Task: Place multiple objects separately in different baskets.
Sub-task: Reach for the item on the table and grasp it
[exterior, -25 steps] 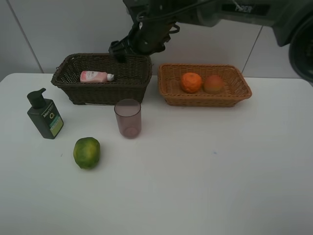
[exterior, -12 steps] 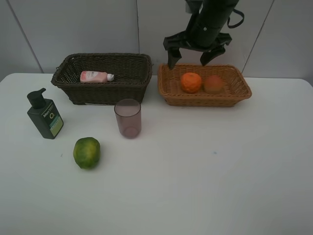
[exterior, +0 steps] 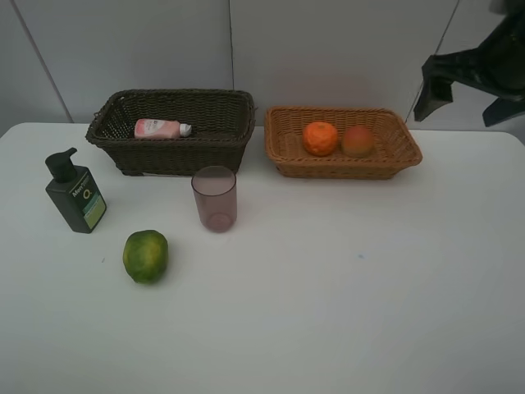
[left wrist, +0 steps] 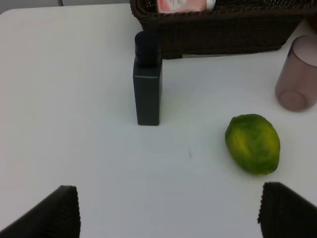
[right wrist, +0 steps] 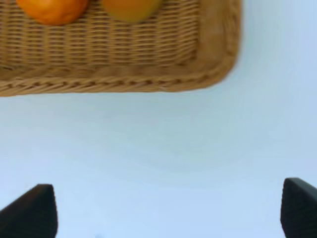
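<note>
Between picks, left hand [left wrist: 171,213] and right hand [exterior: 463,103] both released and empty; next is probably grabbing the green citrus [exterior: 145,256], cup [exterior: 214,198] or pump bottle [exterior: 75,193].

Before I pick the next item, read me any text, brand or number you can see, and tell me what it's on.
No text is clear enough to quote.
On the dark green pump bottle: a white brand word above a light green panel, too blurred to read.
On the pink tube in the dark brown basket: reddish print, too small to read.
Nothing else shows lettering.
</note>
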